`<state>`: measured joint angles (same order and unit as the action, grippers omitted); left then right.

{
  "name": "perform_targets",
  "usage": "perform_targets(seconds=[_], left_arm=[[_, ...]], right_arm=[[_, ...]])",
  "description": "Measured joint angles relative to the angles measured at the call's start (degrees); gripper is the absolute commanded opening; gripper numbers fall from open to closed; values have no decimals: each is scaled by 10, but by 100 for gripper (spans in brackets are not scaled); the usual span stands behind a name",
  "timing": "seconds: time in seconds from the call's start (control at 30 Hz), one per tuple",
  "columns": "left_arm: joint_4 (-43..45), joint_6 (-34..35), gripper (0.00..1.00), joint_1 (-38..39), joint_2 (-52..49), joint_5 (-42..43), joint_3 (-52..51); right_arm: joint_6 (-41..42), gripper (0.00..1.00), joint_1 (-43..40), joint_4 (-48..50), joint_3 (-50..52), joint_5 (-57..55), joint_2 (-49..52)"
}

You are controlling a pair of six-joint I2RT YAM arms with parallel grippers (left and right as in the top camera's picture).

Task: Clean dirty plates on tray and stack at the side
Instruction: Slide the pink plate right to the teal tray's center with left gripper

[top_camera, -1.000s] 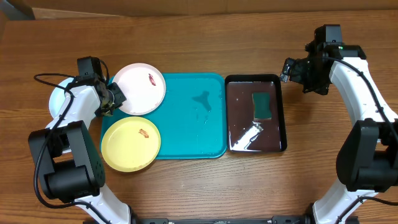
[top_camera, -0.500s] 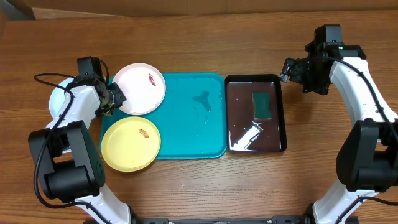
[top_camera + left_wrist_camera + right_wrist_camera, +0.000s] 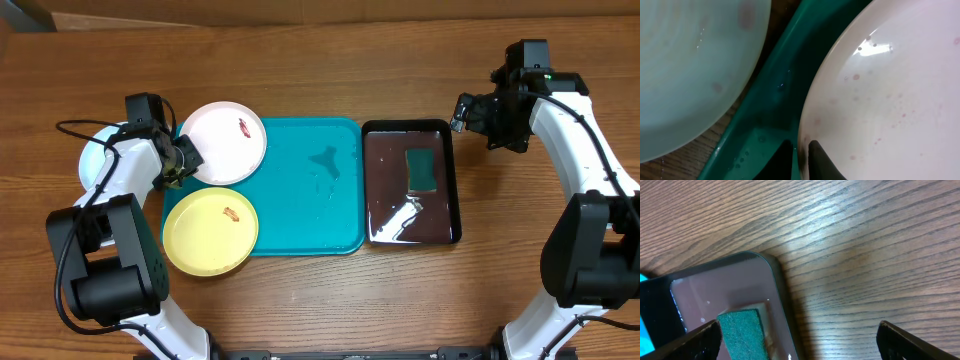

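No text, label, brand, number or sign can be read in any of the views.
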<state>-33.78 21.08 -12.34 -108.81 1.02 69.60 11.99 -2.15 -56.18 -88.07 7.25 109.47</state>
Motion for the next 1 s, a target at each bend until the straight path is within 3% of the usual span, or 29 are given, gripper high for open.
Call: perform_targets(seconds=[0.07,0.37,0.67,1.0], left_arm=[[0,0,4,0,0,0,-3],[-3,4,4,0,0,45,3],[-138,-2,4,6,-1,160,96],[-255,-18,4,99,-1,176,121]], right_arm=[[0,100,0,0,0,0,0],[0,100,0,0,0,0,0],[0,100,0,0,0,0,0],[0,100,0,0,0,0,0]])
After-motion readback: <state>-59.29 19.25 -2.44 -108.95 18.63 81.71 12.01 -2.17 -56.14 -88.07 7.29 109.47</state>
